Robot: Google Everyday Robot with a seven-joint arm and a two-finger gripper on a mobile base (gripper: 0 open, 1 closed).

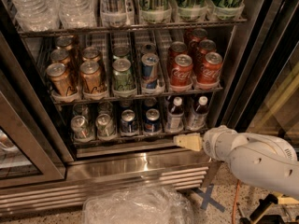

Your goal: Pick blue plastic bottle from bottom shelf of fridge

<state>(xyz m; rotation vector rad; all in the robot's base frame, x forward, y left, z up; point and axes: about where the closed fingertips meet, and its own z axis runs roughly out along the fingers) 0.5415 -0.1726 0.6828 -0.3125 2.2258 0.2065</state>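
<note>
Two small plastic bottles with white caps and pale blue-white labels stand at the right end of the bottom shelf (121,142) of the fridge (140,164). One blue plastic bottle (174,115) is in the second lane from the right, the other (198,112) is in the rightmost lane. My gripper (186,142) has tan tips on a white arm. It points left, just in front of the shelf's steel front rail. It is below the two bottles, between them, and holds nothing.
Blue-and-silver and silver cans (128,121) fill the left lanes of the bottom shelf. Red cans (181,70), gold cans and green cans are on the rack above. An open glass door (23,148) stands at the right. A crumpled clear plastic bag (138,205) lies on the floor.
</note>
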